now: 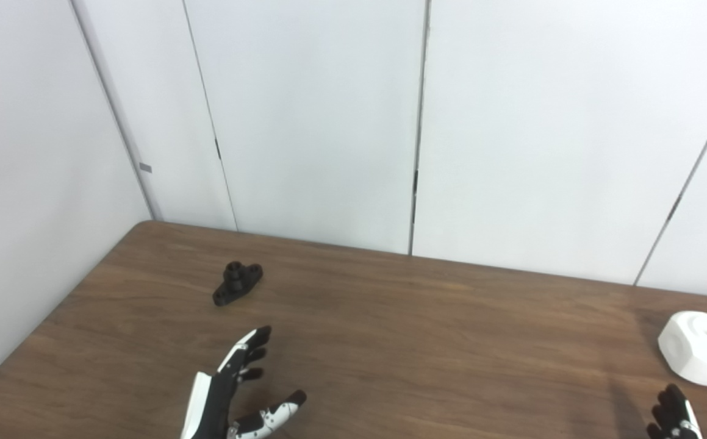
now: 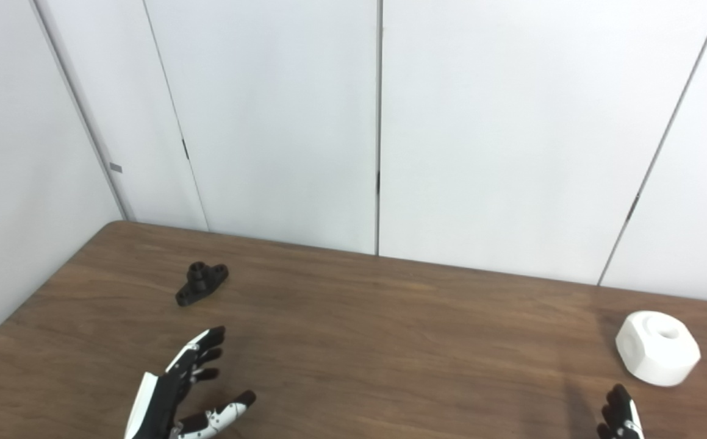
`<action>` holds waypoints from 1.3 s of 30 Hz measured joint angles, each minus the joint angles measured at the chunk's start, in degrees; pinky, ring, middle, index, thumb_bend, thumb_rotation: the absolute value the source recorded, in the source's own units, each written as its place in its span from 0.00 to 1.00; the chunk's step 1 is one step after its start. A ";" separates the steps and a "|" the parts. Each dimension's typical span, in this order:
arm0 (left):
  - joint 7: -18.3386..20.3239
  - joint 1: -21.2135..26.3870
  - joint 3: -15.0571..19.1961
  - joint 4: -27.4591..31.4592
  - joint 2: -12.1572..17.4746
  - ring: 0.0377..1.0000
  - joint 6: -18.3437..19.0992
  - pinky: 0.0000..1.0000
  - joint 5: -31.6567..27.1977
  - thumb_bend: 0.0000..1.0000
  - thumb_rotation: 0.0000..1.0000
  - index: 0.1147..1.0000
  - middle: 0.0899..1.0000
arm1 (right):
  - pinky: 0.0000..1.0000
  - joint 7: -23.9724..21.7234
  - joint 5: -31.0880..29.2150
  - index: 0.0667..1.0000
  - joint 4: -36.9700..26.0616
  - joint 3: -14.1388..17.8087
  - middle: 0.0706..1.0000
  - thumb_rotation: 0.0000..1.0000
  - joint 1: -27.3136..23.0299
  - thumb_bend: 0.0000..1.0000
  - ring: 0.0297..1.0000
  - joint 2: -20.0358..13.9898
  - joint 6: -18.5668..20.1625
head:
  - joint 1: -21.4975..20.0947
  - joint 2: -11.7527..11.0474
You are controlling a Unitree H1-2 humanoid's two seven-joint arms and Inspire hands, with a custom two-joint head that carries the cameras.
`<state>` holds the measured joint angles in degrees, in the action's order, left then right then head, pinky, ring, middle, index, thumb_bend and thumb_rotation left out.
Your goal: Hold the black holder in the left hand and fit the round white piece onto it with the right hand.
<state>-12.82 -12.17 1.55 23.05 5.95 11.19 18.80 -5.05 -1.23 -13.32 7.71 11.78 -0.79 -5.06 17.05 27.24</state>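
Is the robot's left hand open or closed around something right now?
Open. The left hand hovers over the brown wooden table, fingers spread, holding nothing; the small black holder lies apart, beyond its fingertips.

black holder: small, matte black, elongated flat base with rounded ends, short round boss standing up from its middle, a hole showing in the far lobe. Lies flat on its base, long axis running diagonally from near-left to far-right, in the far-left part of the tabletop. Nothing touching it

round white piece: chunky white part, faceted sides like a fat nut, round recess or bore in the top face. Sits flat, bore facing up, near the right edge of the tabletop, well apart from the holder. Not fitted, nothing touching it
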 measured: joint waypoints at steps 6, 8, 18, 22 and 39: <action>-0.29 4.56 3.75 0.30 0.05 0.84 7.14 0.80 5.82 0.76 0.16 0.83 0.84 | 1.00 -1.00 -0.83 1.00 -0.25 0.67 1.00 1.00 0.25 0.66 1.00 -0.03 0.13 | 1.67 2.02; 0.01 6.96 4.53 1.11 0.18 0.85 10.56 0.81 7.91 0.76 0.20 0.83 0.86 | 1.00 -1.42 -1.35 1.00 -0.48 1.04 1.00 1.00 0.27 0.68 1.00 -0.08 0.34 | 2.90 3.16; 8.12 13.52 11.46 1.65 -2.17 0.89 15.96 0.82 19.46 0.66 0.29 0.83 0.88 | 1.00 -3.48 -3.95 1.00 -2.83 3.47 1.00 1.00 0.46 0.70 1.00 -0.67 3.14 | 7.64 5.80; 11.92 15.80 14.93 1.13 -3.65 0.90 16.10 0.81 23.74 0.68 0.33 0.84 0.90 | 1.00 -4.06 -4.11 0.97 -4.36 4.30 1.00 1.00 0.54 0.67 1.00 -0.72 4.71 | 8.00 7.12; 15.17 23.95 18.93 -10.30 -0.08 0.86 16.14 0.79 31.44 0.80 0.34 0.80 0.84 | 1.00 -6.64 -5.12 1.00 -6.17 6.12 1.00 1.00 0.95 0.79 1.00 -1.81 7.56 | 9.14 10.28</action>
<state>2.35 11.78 20.48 12.75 5.86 27.33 50.24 -11.69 -6.35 -19.48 13.83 12.73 -2.60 2.50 26.19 37.53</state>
